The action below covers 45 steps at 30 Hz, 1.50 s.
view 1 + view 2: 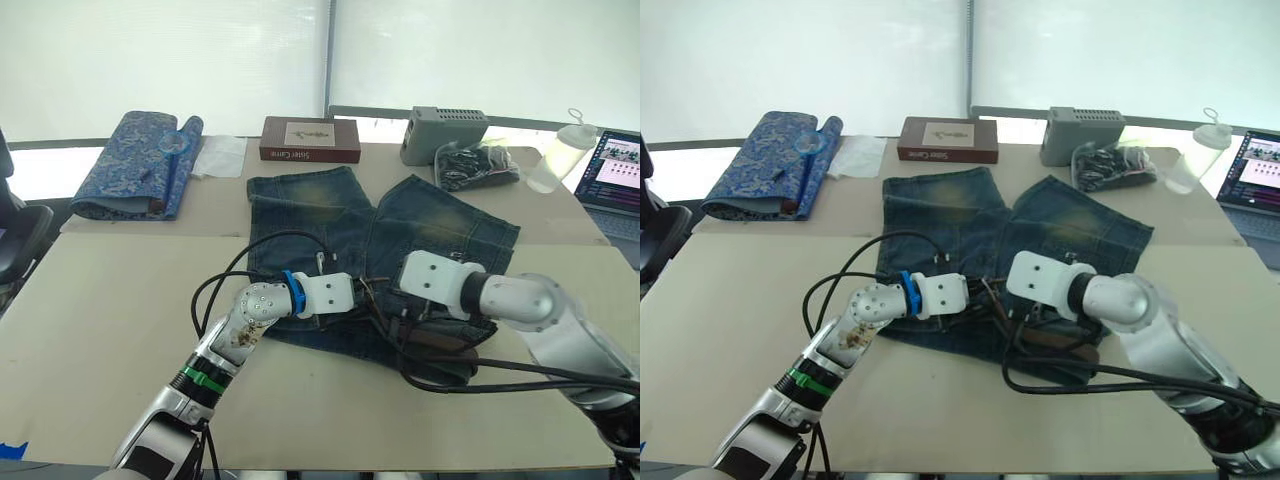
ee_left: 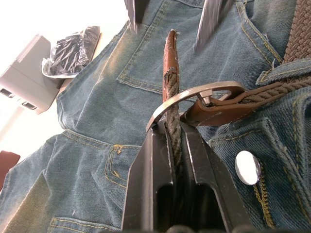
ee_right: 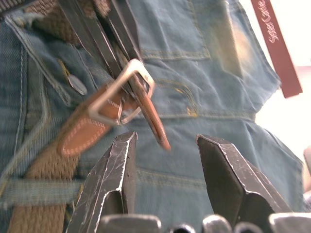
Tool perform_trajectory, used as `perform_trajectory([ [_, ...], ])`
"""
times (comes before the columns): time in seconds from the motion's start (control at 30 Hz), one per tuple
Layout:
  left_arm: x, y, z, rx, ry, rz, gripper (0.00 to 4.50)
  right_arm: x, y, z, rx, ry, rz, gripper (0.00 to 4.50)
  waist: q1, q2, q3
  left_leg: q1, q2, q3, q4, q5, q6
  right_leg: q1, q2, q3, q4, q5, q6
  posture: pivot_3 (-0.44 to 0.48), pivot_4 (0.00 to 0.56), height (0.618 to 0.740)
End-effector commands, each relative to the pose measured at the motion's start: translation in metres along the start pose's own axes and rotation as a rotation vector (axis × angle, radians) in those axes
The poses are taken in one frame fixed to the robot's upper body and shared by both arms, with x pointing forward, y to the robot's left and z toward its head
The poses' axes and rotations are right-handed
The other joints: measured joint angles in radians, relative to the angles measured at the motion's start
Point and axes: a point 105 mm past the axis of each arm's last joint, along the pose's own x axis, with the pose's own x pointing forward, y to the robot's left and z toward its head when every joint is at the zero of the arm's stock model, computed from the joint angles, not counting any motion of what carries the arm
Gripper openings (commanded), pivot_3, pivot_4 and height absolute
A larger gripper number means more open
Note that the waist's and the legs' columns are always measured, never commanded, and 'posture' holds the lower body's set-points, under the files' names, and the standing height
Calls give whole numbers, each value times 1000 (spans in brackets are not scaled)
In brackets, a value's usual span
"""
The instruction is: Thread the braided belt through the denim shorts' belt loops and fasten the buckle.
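We note the braided belt (image 2: 173, 121) tip, clamped in the left gripper (image 2: 175, 145), poking through the buckle (image 2: 194, 99) toward the right gripper (image 3: 167, 145), whose jaws gape wide; contact probably none.

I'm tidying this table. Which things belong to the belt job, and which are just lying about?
Job: denim shorts, braided belt, buckle, left tool shut on the belt tip.
Lying about: blue fabric roll, book, grey box, laptop.
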Motion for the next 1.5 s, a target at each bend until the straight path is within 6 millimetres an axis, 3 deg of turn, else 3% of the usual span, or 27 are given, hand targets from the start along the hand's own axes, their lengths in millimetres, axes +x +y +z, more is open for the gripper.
perform_trajectory([
  [0.03, 1, 8, 13, 34, -46, 20, 0, 0, -13, 11, -49, -29, -40, 2205, 1, 0, 0, 0, 0, 0, 0, 0, 0, 0, 0, 0, 0, 0, 0, 0, 150, 740],
  [0.07, 0, 8, 14, 34, -46, 20, 0, 1, -13, 11, -49, -30, -40, 1704, 1, 0, 0, 0, 0, 0, 0, 0, 0, 0, 0, 0, 0, 0, 0, 0, 150, 740],
  [0.23, -2, 4, 14, 30, -48, -2, 0, 2, -10, 15, -50, -47, -21, 19, 0, 0, 0, 0, 0, 0, 0, 0, 0, 0, 0, 0, 0, 0, 0, 0, 150, 740],
  [0.27, -3, 5, 14, 21, -49, -1, 0, 2, -9, 16, -51, -47, -19, 19, 0, 0, 0, 0, 0, 0, 0, 0, 0, 0, 0, 0, 0, 0, 0, 0, 150, 740],
  [0.37, -11, 10, 18, -121, -73, -6, 980, -5, -13, 12, -56, -25, -31, 0, 0, 0, 0, 0, 0, 0, 0, 0, 0, 0, 0, 0, 0, 0, 0, 0, 150, 740],
  [0.53, -34, -5, 7, -339, -30, -127, 3350, -29, -24, -3, -78, 56, -99, 0, -2, 0, 0, 0, 0, 0, 0, 1, -1, 0, 0, 0, 0, 0, 0, 0, 150, 740],
  [0.7, -47, -8, -4, -413, 20, -112, 3350, -60, -32, -6, -101, 120, -173, 0, 0, 0, 0, 0, 1, -1, -1, 2, -3, -1, 0, 0, 1, 0, 0, 0, 150, 740],
  [0.87, -45, 10, 10, -449, -32, -85, 3350, -81, -39, -12, -116, 167, -206, 0, 9, 0, 0, 0, 0, -2, 0, 1, -1, 1, 0, 0, 0, 0, 0, 0, 150, 740],
  [0.93, -35, 24, 27, -429, -74, -84, 3350, -87, -38, -13, -130, 177, -196, 0, 14, 0, 0, 0, 0, -2, 0, 0, -1, 1, 0, 0, 0, 0, 0, 0, 150, 740],
  [1.23, 16, 36, 70, -263, -121, -130, 3350, -75, -36, 12, -173, 77, -150, 0, 9, 0, 0, 0, -1, -1, 0, 1, -1, 1, 1, 0, 0, 0, 1, 0, 150, 740],
  [1.43, 28, 31, 75, -245, -116, -153, 3350, -67, -37, 29, -182, 27, -138, 0, 2, 0, 0, 0, 0, -2, 0, 1, -1, 0, 1, 1, 0, -1, 1, 0, 150, 740],
  [1.5, 29, 34, 73, -242, -104, -138, 2841, -66, -35, 31, -170, 18, -133, 0, 1, 0, 0, 0, 0, -2, 0, 0, -1, 1, 1, 1, 0, -1, 1, 0, 150, 740],
])
